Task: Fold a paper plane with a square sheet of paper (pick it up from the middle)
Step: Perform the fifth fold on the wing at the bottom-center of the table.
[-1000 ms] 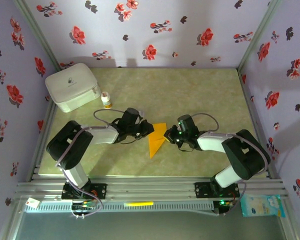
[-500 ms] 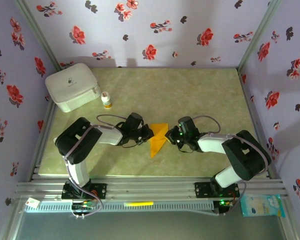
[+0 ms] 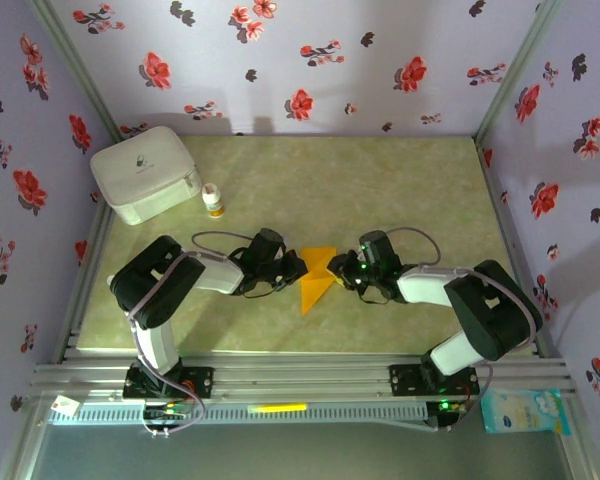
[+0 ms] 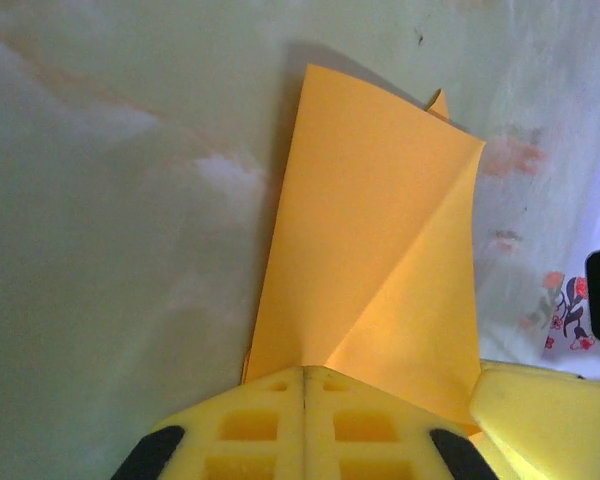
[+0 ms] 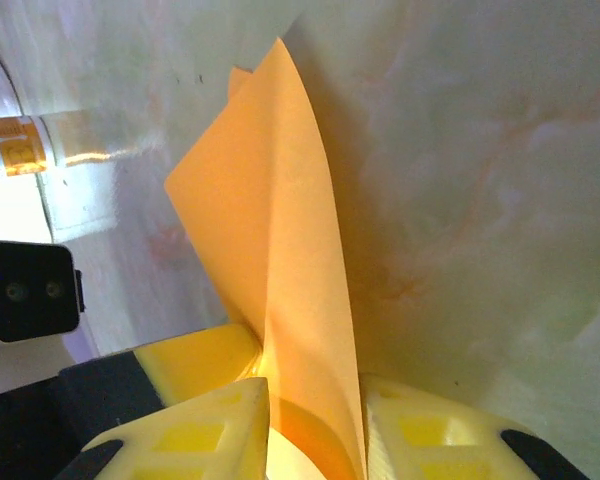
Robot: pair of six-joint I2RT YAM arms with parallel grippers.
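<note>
Folded sheet of paper (image 3: 315,283) on the middle of the table (image 3: 400,180), left gripper (image 3: 299,268) at its left edge, right gripper (image 3: 338,269) at its right edge, storage case (image 3: 145,172) in the back left corner, small bottle (image 3: 212,200) just right of the case.

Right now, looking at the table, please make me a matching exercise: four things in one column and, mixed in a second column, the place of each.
Things:
1. orange paper
2. white box
3. small bottle
4. left end effector

Places:
A. far left corner of the table
B. just right of the white box
C. middle of the table
D. at the paper's left edge

Pairs: 1-C, 2-A, 3-B, 4-D
</note>
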